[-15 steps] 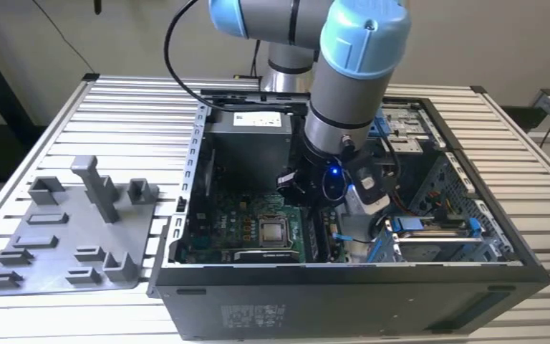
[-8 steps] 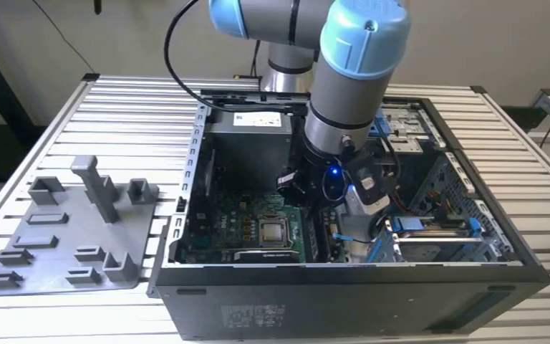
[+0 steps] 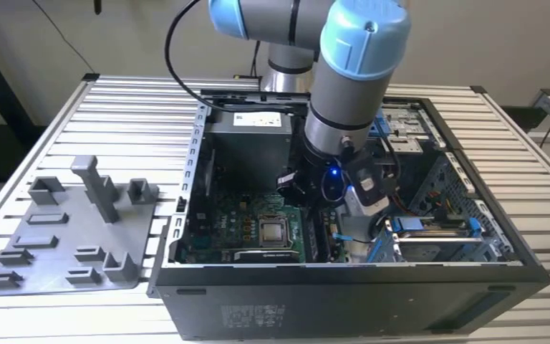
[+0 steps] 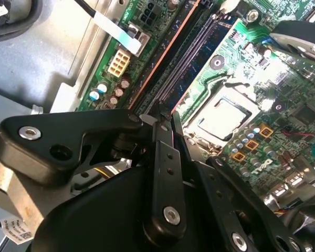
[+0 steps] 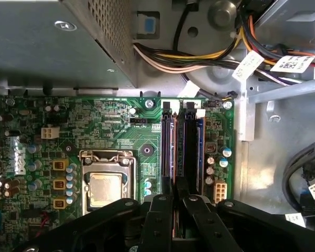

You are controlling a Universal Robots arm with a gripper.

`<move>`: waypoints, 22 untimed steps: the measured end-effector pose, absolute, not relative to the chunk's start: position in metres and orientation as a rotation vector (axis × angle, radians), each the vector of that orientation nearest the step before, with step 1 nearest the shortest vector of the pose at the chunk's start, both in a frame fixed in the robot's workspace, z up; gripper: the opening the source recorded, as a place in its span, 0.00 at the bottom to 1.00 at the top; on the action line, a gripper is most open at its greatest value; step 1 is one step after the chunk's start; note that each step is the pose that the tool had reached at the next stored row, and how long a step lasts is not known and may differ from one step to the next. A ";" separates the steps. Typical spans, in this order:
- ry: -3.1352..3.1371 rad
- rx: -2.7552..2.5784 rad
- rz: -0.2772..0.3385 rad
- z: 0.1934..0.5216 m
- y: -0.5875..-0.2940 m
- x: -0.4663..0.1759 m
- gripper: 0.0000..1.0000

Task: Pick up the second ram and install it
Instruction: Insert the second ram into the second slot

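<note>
My gripper (image 3: 319, 215) is down inside the open computer case (image 3: 189, 215), over the memory slots (image 5: 188, 147) beside the processor socket (image 5: 106, 186). In both wrist views its black fingers (image 5: 163, 220) stand almost together at the near end of the slots. Between them sits the thin edge of the second ram (image 4: 199, 68), a long dark board lying along a slot. The gripper (image 4: 165, 118) is shut on that end of it. The fingers cover the ram's near end. I cannot tell how deep it sits in the slot.
A grey fixture plate (image 3: 65, 236) with upright blocks lies on the slatted table at the exterior view's left. The case holds the power supply box (image 5: 52, 42), bundled cables (image 5: 199, 52) and a blue drive bracket (image 3: 428, 229) close around the arm.
</note>
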State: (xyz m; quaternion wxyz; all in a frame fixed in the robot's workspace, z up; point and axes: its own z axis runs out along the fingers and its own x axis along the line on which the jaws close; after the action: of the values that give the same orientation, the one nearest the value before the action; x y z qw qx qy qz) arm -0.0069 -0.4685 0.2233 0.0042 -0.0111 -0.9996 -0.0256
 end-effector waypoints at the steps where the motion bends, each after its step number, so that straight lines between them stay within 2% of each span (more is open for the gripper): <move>1: -3.132 -0.043 -0.080 0.223 -0.468 -0.007 0.14; 22: -3.128 -0.038 -0.074 0.218 -0.467 -0.004 0.14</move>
State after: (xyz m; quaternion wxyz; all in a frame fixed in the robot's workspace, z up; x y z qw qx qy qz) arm -0.0042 -0.4669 0.2184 0.0060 -0.0123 -0.9996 -0.0237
